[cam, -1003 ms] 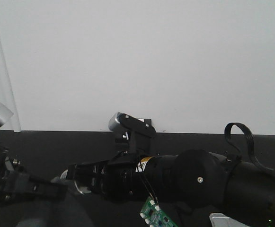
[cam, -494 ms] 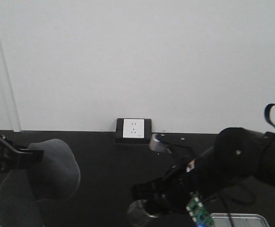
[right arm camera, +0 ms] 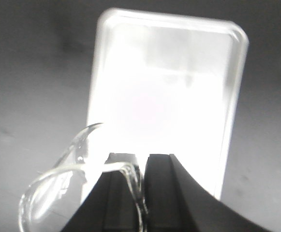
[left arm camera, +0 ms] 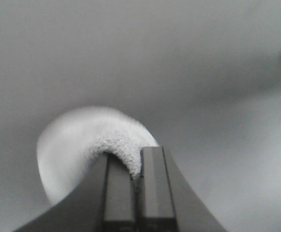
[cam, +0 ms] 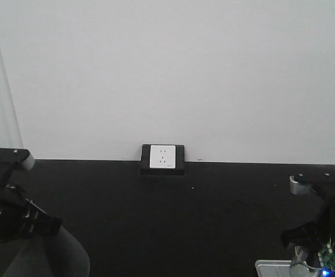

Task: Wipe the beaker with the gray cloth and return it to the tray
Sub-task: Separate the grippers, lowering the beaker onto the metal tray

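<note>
My left gripper (left arm camera: 136, 166) is shut on the gray cloth (left arm camera: 89, 140), which hangs from its jaws above the dark table. The cloth also shows at the lower left of the front view (cam: 55, 257), below the left arm (cam: 11, 216). My right gripper (right arm camera: 142, 166) is shut on the rim of the clear glass beaker (right arm camera: 67, 186), held above the white tray (right arm camera: 164, 92). In the front view the right arm (cam: 326, 231) is at the lower right, with the beaker (cam: 300, 261) just over the tray's edge (cam: 271, 265).
A white wall socket in a black box (cam: 162, 158) sits at the back of the black table, against the white wall. A clear panel edge stands at the far left (cam: 6, 104).
The right arm swung from the middle to the lower right, carrying the beaker over the tray. The left arm drew back and down to the left with the cloth. The wall socket is now uncovered.
</note>
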### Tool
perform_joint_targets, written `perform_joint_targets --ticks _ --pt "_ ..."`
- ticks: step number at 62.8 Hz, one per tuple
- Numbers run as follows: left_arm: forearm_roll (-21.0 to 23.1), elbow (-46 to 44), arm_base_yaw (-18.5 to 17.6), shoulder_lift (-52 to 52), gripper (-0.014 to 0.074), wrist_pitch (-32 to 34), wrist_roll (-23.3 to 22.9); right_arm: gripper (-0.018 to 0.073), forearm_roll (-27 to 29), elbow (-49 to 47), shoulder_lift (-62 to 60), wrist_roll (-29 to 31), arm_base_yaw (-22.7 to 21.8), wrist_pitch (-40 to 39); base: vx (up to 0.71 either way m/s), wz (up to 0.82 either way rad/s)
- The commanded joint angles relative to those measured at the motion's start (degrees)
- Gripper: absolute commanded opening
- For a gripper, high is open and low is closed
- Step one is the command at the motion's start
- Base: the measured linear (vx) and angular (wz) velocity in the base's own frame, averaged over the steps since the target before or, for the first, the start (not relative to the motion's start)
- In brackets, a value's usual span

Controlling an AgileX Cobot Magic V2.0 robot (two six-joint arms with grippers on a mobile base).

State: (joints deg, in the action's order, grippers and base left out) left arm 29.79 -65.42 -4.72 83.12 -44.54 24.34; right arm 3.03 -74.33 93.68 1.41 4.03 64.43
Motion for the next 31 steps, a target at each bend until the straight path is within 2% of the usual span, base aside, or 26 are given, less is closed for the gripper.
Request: perform_joint_targets --ticks 1,18,25,31 --pt "1.43 -1.9 -0.26 0.97 0.0239 2.65 -0.33 -0.0011 -0.68 -1.57 0.07 0.64 -1.51 -0.37 0.0 0.0" --pt "0.13 -1.9 -0.26 3.65 0.051 0.17 -0.2 -0.0011 -0.77 -1.57 6.65 0.56 -1.69 -3.08 0.0 0.0" --pt "0.13 -1.9 -0.26 3.65 0.0585 -1.91 -0.26 -0.0011 -0.77 -1.57 8.45 0.56 -1.69 -3.99 0.0 0.0" --pt "0.18 -1.9 -0.26 3.47 0.0609 -3.93 -0.26 -0.0008 -0.42 -1.57 9.49 0.56 -1.69 -5.17 0.0 0.0"
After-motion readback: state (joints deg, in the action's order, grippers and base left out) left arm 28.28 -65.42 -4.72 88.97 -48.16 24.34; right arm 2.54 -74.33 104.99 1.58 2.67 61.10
